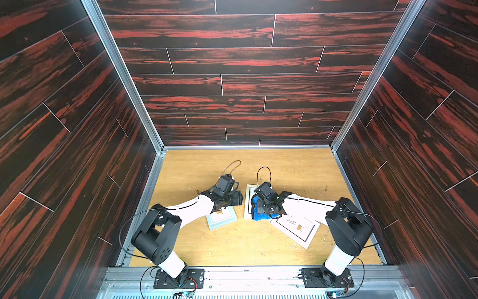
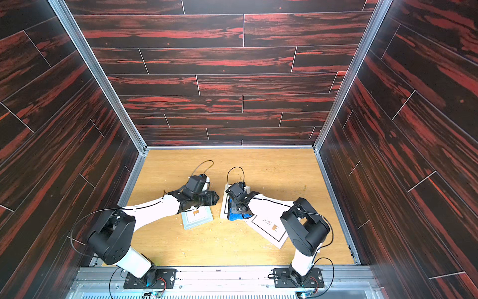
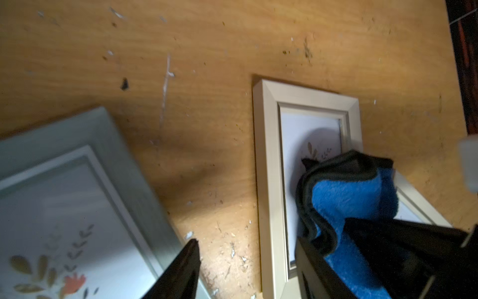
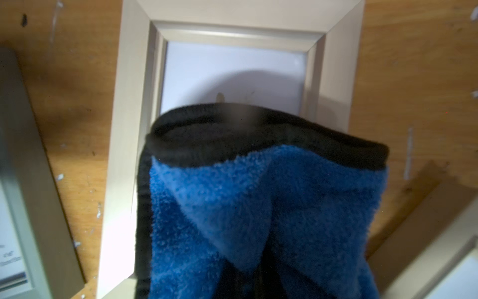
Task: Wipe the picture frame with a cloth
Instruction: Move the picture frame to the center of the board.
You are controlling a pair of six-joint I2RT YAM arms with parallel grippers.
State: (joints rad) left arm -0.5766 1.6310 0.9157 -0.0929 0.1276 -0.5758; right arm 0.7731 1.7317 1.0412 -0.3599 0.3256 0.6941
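Observation:
A cream picture frame [image 1: 247, 199] [image 4: 124, 129] lies flat mid-table. The blue cloth [image 1: 257, 211] [image 4: 258, 202], black-trimmed, is bunched on the near half of its glass. My right gripper [image 1: 267, 208] is shut on the cloth and stands over the frame; in the right wrist view the cloth buries its fingers. The far half of the glass and its top rail show bare. My left gripper [image 1: 239, 198] [image 3: 248, 269] hovers just left of the frame, open and holding nothing. One finger [image 3: 181, 271] is over a neighbouring frame's edge, the other near the cream frame's glass.
A pale green frame [image 1: 223, 220] [image 3: 64, 194] lies under the left wrist. A larger white frame [image 1: 297, 230] [image 2: 269, 230] lies at an angle near the right arm, its corner close to the cloth. Small scraps dot the wooden tabletop [image 1: 245, 246]. Dark panelled walls enclose three sides.

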